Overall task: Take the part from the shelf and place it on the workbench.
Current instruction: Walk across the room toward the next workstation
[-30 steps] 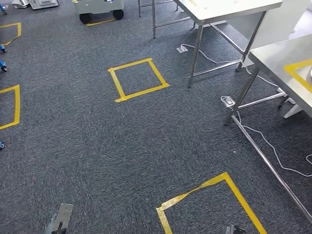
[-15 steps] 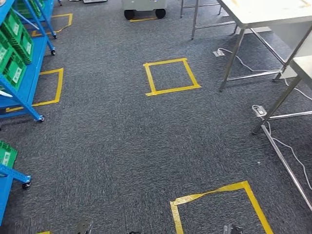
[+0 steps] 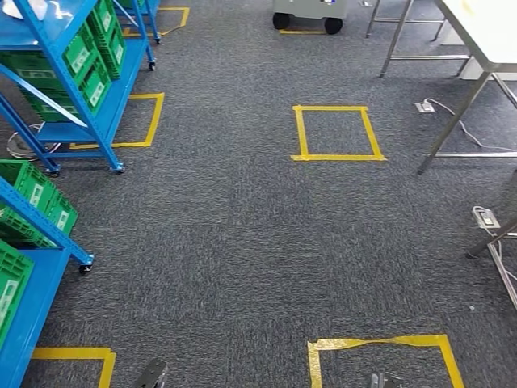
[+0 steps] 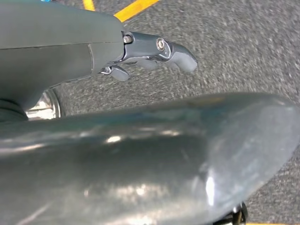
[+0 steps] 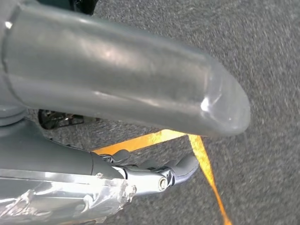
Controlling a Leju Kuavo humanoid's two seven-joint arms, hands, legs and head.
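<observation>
ITEM 1 — carpet floor (image 3: 232, 242): dark grey, largest thing in head view. Yellow tape squares mark stations: one mid-floor (image 3: 337, 132), one near bottom edge (image 3: 384, 356), one beside the far shelf's foot (image 3: 143, 121).

ITEM 2 — blue shelf (image 3: 67, 89): wheeled rack w/ green bins (image 3: 94, 56) on flat levels, upper left of head view. A second rack (image 3: 24, 267), nearer, lower left, also w/ green bins. The part — can't make it out; judged to lie in a bin, which one can't tell.

ITEM 3 — desk (image 3: 481, 32): white top, steel legs, upper right, well apart from the shelves. Judged the drop-off.

ITEM 4 — left hand (image 4: 106, 56): hanging over carpet, fingers (image 4: 176, 51) held fairly straight, nothing between them.

ITEM 5 — right hand (image 5: 116, 173): same posture above a yellow tape line; fingers (image 5: 183, 166) extended, holding nothing.

STEP (judgement): approach phase, pick not yet begun. To do well:
- Square body to the shelf face before stopping — feet in the taped square at its foot, if that is the station.
- Keep arms down while walking; clear the rack's wheels and slanted braces.
- Raise a hand only once bin contents are readable; choose the hand nearer the bin.
- Enter bin from the open front, fingers wide.
</observation>
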